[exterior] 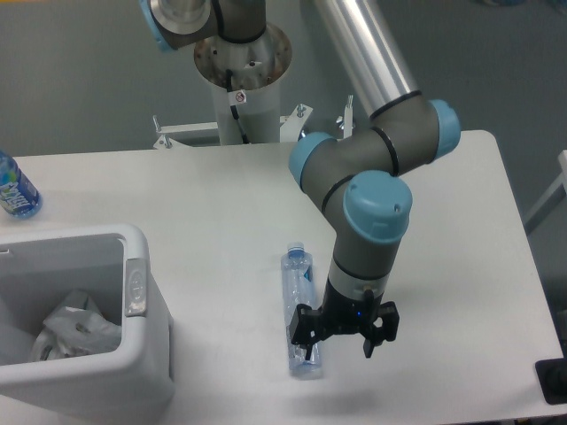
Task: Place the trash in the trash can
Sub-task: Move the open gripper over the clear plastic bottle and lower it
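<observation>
The clear crinkled water bottle [299, 305] with a pale blue label lies flat on the white table, cap pointing away from the front edge. My gripper [337, 347] hangs open over the bottle's lower end and the table just right of it. Its left finger [304, 343] overlaps the bottle, and nothing is held. The white trash can [142, 341] stands at the front left. A crumpled white wrapper [78, 329] lies inside it.
A deep-blue bottle [14, 189] stands at the far left edge of the table. A black object [553, 381] sits on the table's front right corner. The arm's base post [241, 80] and metal brackets [168, 135] rise behind the back edge.
</observation>
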`<action>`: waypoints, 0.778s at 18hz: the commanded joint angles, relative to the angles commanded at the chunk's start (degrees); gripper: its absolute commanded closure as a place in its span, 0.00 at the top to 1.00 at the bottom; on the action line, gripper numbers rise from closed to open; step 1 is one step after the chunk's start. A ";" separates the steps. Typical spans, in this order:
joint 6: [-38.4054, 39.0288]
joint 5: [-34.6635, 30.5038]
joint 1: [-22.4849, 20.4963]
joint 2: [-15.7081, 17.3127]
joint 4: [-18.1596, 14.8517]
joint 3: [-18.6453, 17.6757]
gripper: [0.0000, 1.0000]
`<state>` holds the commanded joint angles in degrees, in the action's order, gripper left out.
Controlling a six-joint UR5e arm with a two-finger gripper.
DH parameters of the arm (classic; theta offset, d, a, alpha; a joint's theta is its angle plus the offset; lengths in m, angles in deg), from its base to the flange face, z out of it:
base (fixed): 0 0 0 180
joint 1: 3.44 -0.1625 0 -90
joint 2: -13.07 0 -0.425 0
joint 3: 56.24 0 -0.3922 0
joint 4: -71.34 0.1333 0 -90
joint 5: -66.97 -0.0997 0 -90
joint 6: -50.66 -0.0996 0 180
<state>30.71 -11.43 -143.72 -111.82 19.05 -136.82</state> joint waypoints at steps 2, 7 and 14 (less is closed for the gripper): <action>-0.26 -0.36 0.26 -0.09 0.44 -0.88 1.00; -0.26 -3.78 2.37 -2.37 0.53 -1.15 1.00; -0.09 -4.05 3.69 -3.43 1.32 -1.68 1.00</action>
<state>30.62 -15.47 -140.03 -115.25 20.37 -138.50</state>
